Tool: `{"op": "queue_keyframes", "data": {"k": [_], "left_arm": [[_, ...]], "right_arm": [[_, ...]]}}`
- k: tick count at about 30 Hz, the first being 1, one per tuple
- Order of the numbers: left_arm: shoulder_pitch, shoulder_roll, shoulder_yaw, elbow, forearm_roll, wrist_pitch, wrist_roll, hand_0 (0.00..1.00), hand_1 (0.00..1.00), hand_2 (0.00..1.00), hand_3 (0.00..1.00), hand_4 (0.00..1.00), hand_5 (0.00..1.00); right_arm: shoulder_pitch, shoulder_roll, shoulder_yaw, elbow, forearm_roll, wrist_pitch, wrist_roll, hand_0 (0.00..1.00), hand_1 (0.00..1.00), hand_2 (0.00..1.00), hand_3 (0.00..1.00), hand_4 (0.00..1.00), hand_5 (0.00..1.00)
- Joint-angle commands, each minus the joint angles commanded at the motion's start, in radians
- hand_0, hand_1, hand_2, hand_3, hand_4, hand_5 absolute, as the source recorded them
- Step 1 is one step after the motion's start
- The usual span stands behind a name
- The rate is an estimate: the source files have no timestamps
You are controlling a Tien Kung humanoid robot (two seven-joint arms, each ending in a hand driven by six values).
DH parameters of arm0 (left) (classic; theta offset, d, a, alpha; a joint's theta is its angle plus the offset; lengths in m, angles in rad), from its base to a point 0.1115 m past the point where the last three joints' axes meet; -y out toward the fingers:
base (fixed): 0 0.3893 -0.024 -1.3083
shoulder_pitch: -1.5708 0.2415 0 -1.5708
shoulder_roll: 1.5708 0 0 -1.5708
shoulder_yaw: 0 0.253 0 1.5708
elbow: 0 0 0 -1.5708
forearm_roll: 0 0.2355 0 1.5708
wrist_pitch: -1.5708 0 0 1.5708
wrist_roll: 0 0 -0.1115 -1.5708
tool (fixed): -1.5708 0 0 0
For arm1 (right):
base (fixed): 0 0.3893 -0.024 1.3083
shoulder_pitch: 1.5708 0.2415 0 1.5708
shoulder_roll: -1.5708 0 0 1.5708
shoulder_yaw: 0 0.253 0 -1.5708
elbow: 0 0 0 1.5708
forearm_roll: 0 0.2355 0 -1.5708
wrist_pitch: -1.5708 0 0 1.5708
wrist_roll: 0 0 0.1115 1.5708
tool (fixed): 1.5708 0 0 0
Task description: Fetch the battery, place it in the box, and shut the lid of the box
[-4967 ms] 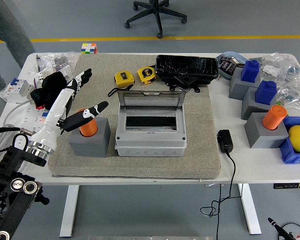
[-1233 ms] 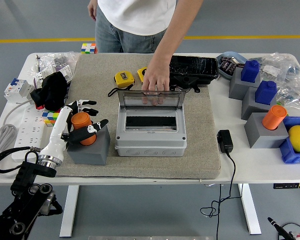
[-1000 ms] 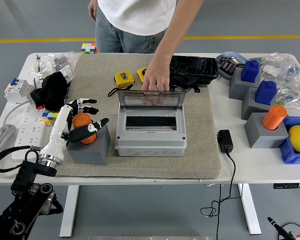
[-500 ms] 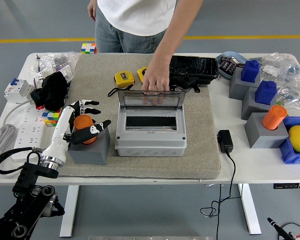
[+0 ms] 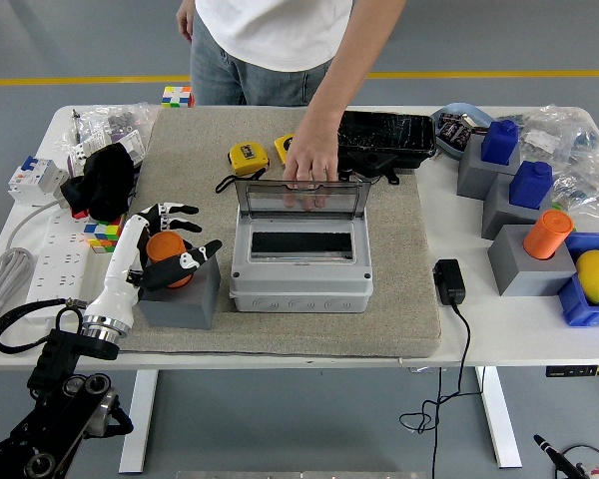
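Left hand (image 5: 166, 242) has closed further around the orange battery (image 5: 165, 254) on the grey mat (image 5: 399, 259).

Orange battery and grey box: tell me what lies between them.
In the head view, only the left hand's thumb and the edge of the grey holder separate the orange battery from the grey box; then bare mat.

Left hand (image 5: 162, 246) around the battery (image 5: 166, 257), on a block (image 5: 183, 292) at the mat's (image 5: 399, 299) near left. Box (image 5: 299, 267) just right of the hand, lid (image 5: 300, 205) up behind. Person's hand (image 5: 310, 160) on the lid's top. Tape measures (image 5: 270, 152) behind-right. Cube (image 5: 98, 235) just left.
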Motion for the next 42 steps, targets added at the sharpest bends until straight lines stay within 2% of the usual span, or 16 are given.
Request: {"op": "queue_keyframes", "data": {"k": [3,4,9,10,15,16,33,34,39,40,42], "left_arm": [[0.001,-0.004,0.000,-0.001,-0.002,0.003,-0.002,0.316,0.530,0.460,0.570,0.998,0.253],[0.001,-0.004,0.001,-0.003,-0.003,0.003,-0.003,0.300,0.484,0.451,0.553,0.998,0.256],[0.002,-0.007,0.001,-0.006,-0.007,0.008,-0.005,0.300,0.484,0.451,0.553,0.998,0.256],[0.002,-0.007,0.002,-0.006,-0.008,0.009,-0.005,0.274,0.446,0.422,0.520,0.998,0.257],[0.003,-0.010,0.007,-0.007,-0.015,0.014,-0.009,0.274,0.446,0.422,0.520,0.998,0.257],[0.004,-0.011,0.007,-0.006,-0.015,0.014,-0.009,0.261,0.407,0.394,0.487,0.998,0.252],[0.010,-0.018,0.019,0.007,-0.019,0.015,-0.011,0.251,0.370,0.362,0.436,0.998,0.238],[0.009,-0.017,0.020,0.007,-0.018,0.016,-0.011,0.222,0.279,0.285,0.344,0.998,0.212],[0.010,-0.017,0.022,0.010,-0.010,0.023,-0.010,0.222,0.279,0.285,0.344,0.998,0.212],[0.011,-0.017,0.023,0.010,-0.009,0.024,-0.009,0.163,0.221,0.262,0.310,0.998,0.173],[0.012,-0.017,0.023,0.011,-0.005,0.025,-0.007,0.163,0.221,0.262,0.310,0.998,0.173]], "right_arm": [[0.000,0.000,0.003,0.000,-0.002,0.000,0.000,0.853,0.823,0.793,0.846,0.998,0.998],[0.001,-0.001,0.003,0.000,-0.002,0.000,0.000,0.853,0.822,0.793,0.846,0.998,0.998],[0.000,0.000,0.003,0.000,-0.002,0.000,0.000,0.853,0.822,0.793,0.846,0.998,0.998],[0.000,0.000,0.003,0.000,-0.002,-0.001,0.000,0.852,0.822,0.793,0.846,0.998,0.998],[0.001,0.000,0.001,0.000,-0.001,-0.001,0.000,0.852,0.822,0.793,0.846,0.998,0.998],[0.001,0.000,0.001,0.000,-0.001,-0.001,0.000,0.852,0.823,0.794,0.845,0.998,0.998],[0.001,0.000,0.005,0.000,-0.002,-0.001,0.001,0.851,0.822,0.795,0.844,0.998,0.998],[0.001,0.000,0.006,0.000,-0.002,-0.002,0.001,0.850,0.823,0.795,0.845,0.998,0.998],[0.000,0.000,0.006,0.000,-0.001,-0.002,0.001,0.850,0.823,0.795,0.845,0.998,0.998],[0.000,0.001,0.005,0.000,0.000,-0.002,0.002,0.850,0.822,0.795,0.845,0.998,0.998],[-0.002,0.001,0.005,0.000,0.001,-0.002,0.002,0.850,0.822,0.795,0.845,0.998,0.998]]}}
